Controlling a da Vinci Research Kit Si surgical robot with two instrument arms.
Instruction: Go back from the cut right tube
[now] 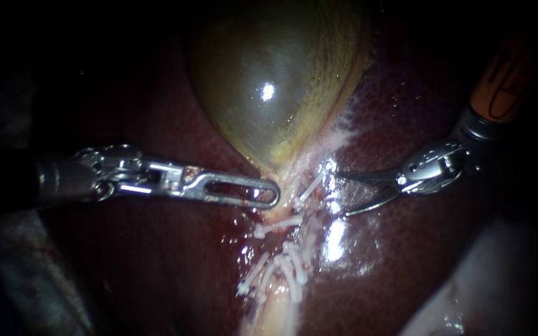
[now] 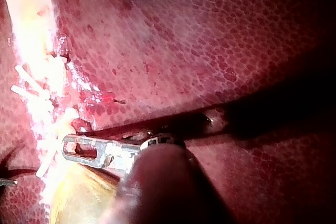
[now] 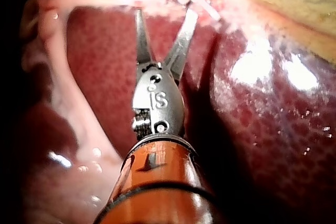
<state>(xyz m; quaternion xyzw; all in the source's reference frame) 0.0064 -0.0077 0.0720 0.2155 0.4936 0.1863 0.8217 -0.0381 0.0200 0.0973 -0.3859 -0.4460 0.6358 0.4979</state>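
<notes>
My left instrument [image 1: 274, 194] is bright silvery steel at its working end; the tip is long and flat with a rounded nose and a narrow slot through its length; behind it sits a boxy hinge block with small pins and a grooved wrist; the shaft is dark and dull. My right instrument [image 3: 166, 11] carries two slim, pointed, gently curved grey blades; its knuckle is rounded polished steel with round pin heads and engraved marks; a ridged ring follows; the sleeve is glossy orange, with black markings and a thin black band.
</notes>
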